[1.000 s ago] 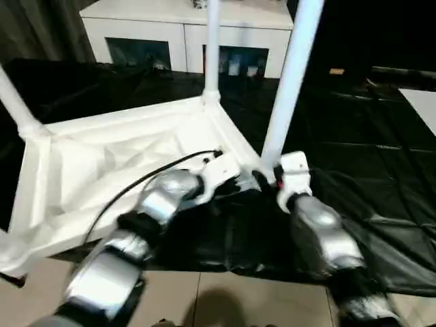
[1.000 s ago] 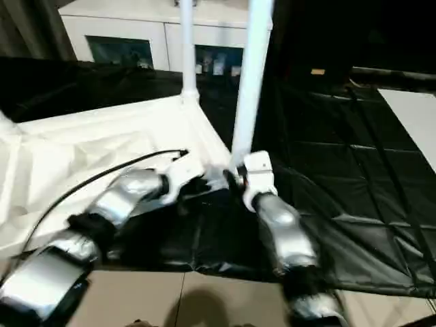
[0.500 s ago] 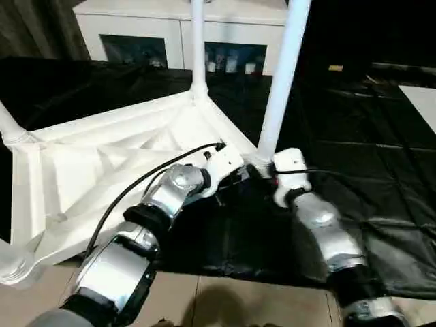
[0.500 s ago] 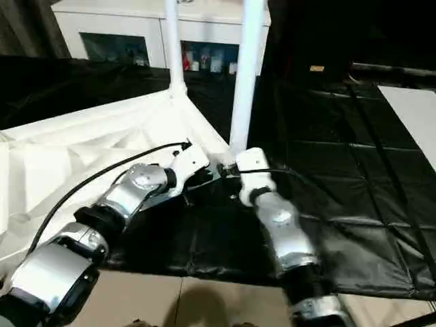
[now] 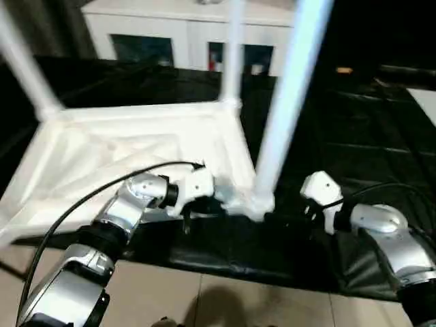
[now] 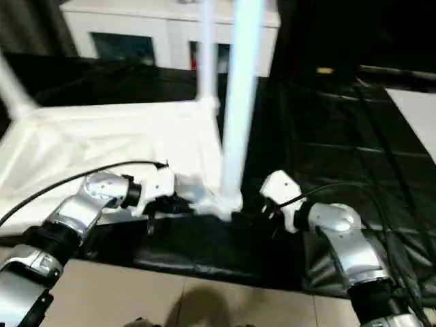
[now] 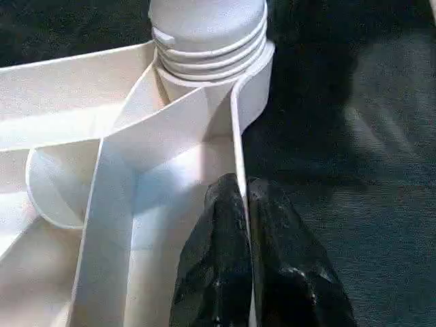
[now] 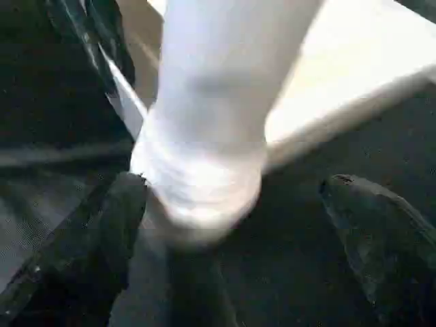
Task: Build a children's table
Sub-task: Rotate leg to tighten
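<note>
A black-covered work table (image 5: 381,129) is standing before a white cabinet (image 5: 177,34), and the children's table (image 5: 129,153) is lying on it upside down, legs pointing up. The left gripper (image 7: 240,204) is pinching the thin rim wall of the top just beside the near corner socket. The right gripper (image 8: 235,225) is moving with fingers (image 8: 119,231) spread wide to the right of the near leg (image 5: 289,102), short of its base.

One upturned tabletop (image 5: 122,146), three legs (image 5: 289,102) standing in it, two grippers (image 7: 235,211) near, one cabinet (image 5: 184,34) far.
</note>
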Robot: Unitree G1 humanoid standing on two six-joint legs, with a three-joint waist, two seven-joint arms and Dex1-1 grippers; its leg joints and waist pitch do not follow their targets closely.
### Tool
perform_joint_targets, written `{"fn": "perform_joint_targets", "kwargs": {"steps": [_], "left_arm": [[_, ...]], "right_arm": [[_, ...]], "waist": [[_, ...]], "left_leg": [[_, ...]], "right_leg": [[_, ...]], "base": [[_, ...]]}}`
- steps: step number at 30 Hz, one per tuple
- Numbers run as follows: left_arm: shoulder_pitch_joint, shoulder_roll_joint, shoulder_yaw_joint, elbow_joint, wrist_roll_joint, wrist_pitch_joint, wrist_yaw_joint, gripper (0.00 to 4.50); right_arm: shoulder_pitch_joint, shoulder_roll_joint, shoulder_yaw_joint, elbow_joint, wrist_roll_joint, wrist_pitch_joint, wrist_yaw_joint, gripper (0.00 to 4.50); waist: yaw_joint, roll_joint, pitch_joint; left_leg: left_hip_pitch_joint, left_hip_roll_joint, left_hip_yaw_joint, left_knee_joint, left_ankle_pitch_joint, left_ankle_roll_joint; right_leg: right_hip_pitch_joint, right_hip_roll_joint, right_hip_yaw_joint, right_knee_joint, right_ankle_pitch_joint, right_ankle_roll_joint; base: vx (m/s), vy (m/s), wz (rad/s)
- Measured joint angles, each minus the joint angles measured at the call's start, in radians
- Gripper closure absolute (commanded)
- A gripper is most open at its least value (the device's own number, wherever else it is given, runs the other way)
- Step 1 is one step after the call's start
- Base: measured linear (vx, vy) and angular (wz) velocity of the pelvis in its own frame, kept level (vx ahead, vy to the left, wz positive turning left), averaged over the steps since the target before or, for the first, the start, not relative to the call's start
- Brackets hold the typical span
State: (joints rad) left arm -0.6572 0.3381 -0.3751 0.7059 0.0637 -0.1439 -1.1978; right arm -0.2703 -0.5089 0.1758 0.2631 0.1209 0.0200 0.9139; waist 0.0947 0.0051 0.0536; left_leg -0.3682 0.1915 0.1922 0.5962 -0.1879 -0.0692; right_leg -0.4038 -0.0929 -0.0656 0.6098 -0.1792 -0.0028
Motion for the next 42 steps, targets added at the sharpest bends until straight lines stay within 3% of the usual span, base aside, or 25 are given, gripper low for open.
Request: {"fn": "perform_joint_targets", "kwargs": {"steps": [10, 15, 19, 22, 34, 39, 42], "left_arm": [[0.02, 0.009, -0.007, -0.056, -0.002, 0.029, -0.029, 4.5], [0.02, 0.011, -0.008, -0.062, -0.003, 0.038, -0.032, 4.5], [0.024, 0.013, -0.008, -0.069, -0.003, 0.042, -0.032, 4.5], [0.027, 0.014, -0.008, -0.079, -0.003, 0.05, -0.033, 4.5], [0.032, 0.025, -0.014, -0.093, -0.002, 0.059, -0.042, 4.5], [0.01, -0.002, 0.006, -0.053, 0.045, 0.083, 0.086, 4.5], [-0.039, -0.054, 0.008, 0.009, 0.085, 0.129, 0.215, 4.5]], "right_arm": [[-0.002, 0.02, 0.027, -0.03, 0.049, 0.039, 0.086, 0.06], [-0.02, 0.022, 0.026, -0.029, 0.051, 0.039, 0.094, 0.61], [-0.02, 0.022, 0.023, -0.029, 0.071, 0.042, 0.096, 0.75], [-0.02, 0.022, 0.02, -0.029, 0.073, 0.043, 0.099, 1.15], [-0.022, 0.028, 0.016, -0.022, 0.073, 0.041, 0.093, 2.06], [-0.069, 0.14, 0.01, 0.064, 0.015, 0.047, -0.12, 2.16], [-0.095, 0.247, -0.037, 0.096, -0.018, 0.106, -0.333, 2.16]], "waist": [[0.004, -0.001, 0.0], [0.004, -0.001, 0.0], [0.004, -0.001, 0.0], [0.004, -0.001, 0.0], [0.003, -0.001, 0.0], [-0.016, -0.002, -0.001], [-0.022, -0.003, -0.001]], "left_leg": [[-0.001, 0.001, 0.002, 0.0, 0.0, 0.0], [-0.001, 0.001, 0.002, 0.0, 0.0, 0.0], [-0.001, 0.001, 0.002, 0.0, 0.0, 0.0], [-0.001, 0.001, 0.002, 0.0, 0.0, 0.0], [0.0, 0.001, 0.002, 0.0, 0.0, 0.0], [0.002, 0.001, 0.002, 0.001, 0.0, 0.0], [0.003, 0.0, 0.002, 0.001, 0.0, 0.0]], "right_leg": [[0.0, 0.0, 0.001, 0.0, -0.001, 0.001], [0.0, 0.0, 0.001, 0.0, -0.001, 0.001], [0.0, 0.0, 0.001, 0.0, -0.001, 0.001], [0.0, 0.0, 0.001, 0.0, -0.001, 0.001], [0.0, 0.0, 0.001, 0.0, -0.001, 0.001], [0.001, 0.0, 0.001, 0.001, 0.002, -0.002], [0.001, 0.0, 0.001, 0.001, 0.0, 0.001]], "base": [[0.0, 0.0, 0.0], [0.0, 0.0, 0.0], [0.0, 0.0, 0.0], [0.0, 0.0, 0.0], [0.0, 0.0, 0.0], [0.0, 0.0, 0.0], [0.0, 0.0, 0.0]]}}
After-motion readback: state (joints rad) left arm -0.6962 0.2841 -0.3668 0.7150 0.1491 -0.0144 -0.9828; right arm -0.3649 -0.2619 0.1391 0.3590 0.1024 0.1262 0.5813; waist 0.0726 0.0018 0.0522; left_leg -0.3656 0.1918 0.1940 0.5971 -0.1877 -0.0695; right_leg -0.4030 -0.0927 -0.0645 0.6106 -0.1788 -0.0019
